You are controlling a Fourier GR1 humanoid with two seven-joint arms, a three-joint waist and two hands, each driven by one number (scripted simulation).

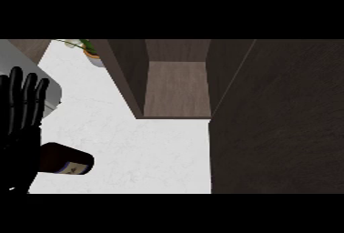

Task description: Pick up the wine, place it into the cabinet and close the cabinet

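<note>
The wine is found low at the left of the view, over the white table. It is a dark brown bottle with a pale label, and its fat end is pointed to the right. The left hand is seen just beside it, at the left edge. The fingers are held straight up and spread, and nothing is gripped by them. The bottle is probably kept close to this hand so that it can be picked up easily.

The cabinet is seen at the top middle, well apart from the wine. Its door is swung wide open at the right, most likely so that the bottle can be put inside. Room for the bottle is seen on its brown shelf.

The thin end of the bottle is hidden behind the dark hand. It cannot be told whether the bottle is touched by the hand, or whether it is lying flat or tipped. The thumb cannot be made out. The right hand is not seen at all. A small plant is partly cut off at the top. A grey thing behind the fingers cannot be named.
</note>
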